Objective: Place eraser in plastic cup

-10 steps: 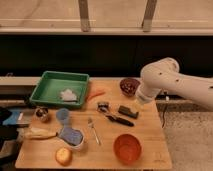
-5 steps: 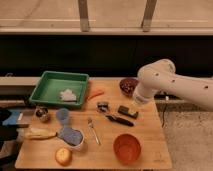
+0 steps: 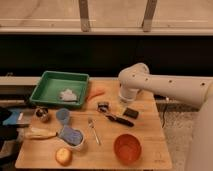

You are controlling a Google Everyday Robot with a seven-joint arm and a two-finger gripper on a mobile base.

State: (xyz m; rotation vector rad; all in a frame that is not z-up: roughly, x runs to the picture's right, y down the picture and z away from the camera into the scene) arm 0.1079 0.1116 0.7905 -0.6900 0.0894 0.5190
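The eraser (image 3: 131, 113) lies flat on the right part of the wooden table (image 3: 150, 151). We see the gripper (image 3: 123, 103) hanging low just to its left, under the white arm (image 3: 165, 85); whether it is spread or closed we cannot tell. A black-handled utensil (image 3: 119, 120) lies just in front, with the orange bowl (image 3: 127, 148) in front of it. The plastic cup (image 3: 63, 115) stands upright well apart to the left, before the green tray (image 3: 47, 90).
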